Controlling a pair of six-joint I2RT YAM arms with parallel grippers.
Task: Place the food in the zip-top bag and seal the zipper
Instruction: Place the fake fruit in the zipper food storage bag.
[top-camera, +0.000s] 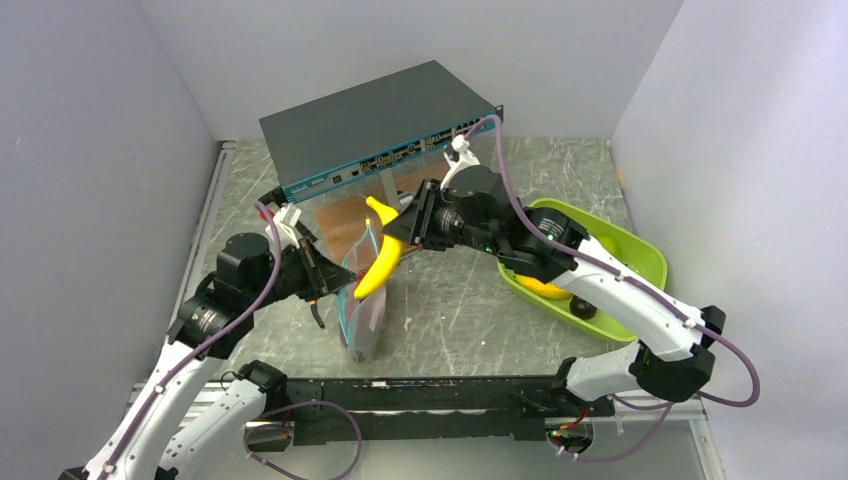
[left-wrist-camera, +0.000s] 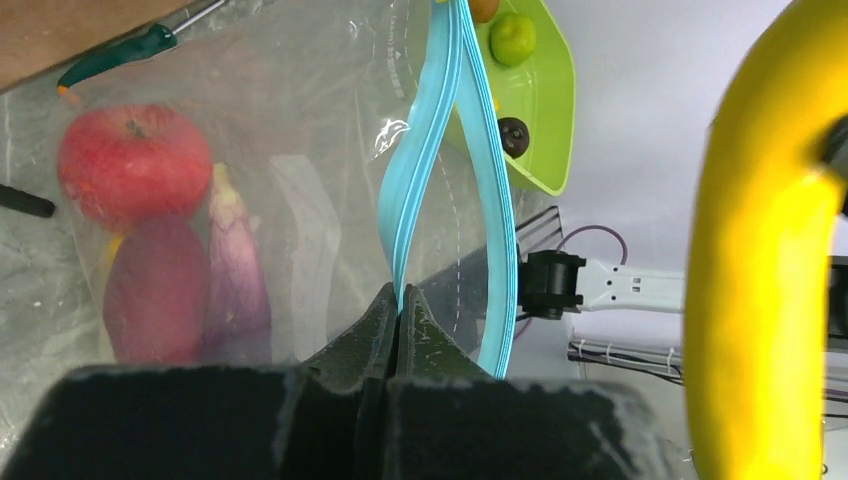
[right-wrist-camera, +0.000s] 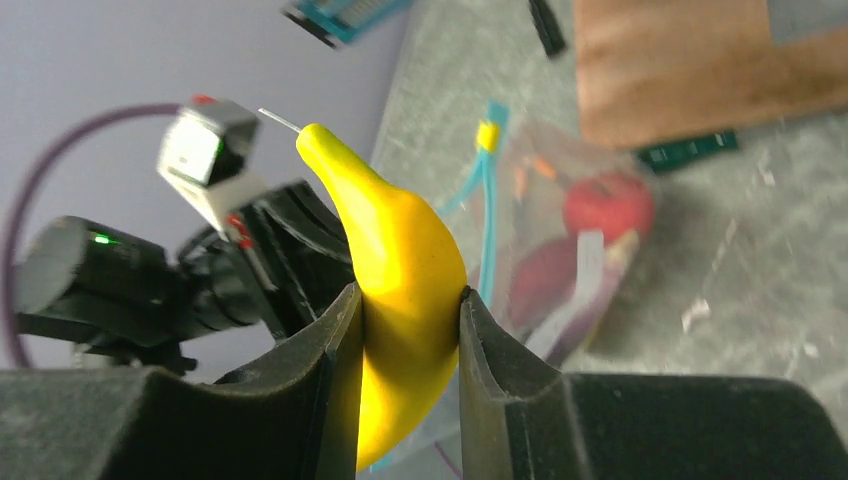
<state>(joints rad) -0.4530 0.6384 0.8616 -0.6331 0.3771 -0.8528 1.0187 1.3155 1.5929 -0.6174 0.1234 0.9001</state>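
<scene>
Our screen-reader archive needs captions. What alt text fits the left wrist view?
The left gripper pinches one side of the teal zipper, holding the clear zip-top bag open. Inside lie a red apple, a reddish piece and a purple eggplant; a yellow banana looms at right.

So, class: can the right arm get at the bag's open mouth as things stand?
Probably yes. The left pincer pinches one side of the zipper, holding the bag open, and the banana in the right pincer hangs at its mouth, nothing between.

Bright even light, soft shadows, glare on zip-top bag, banana blurred up close
</scene>
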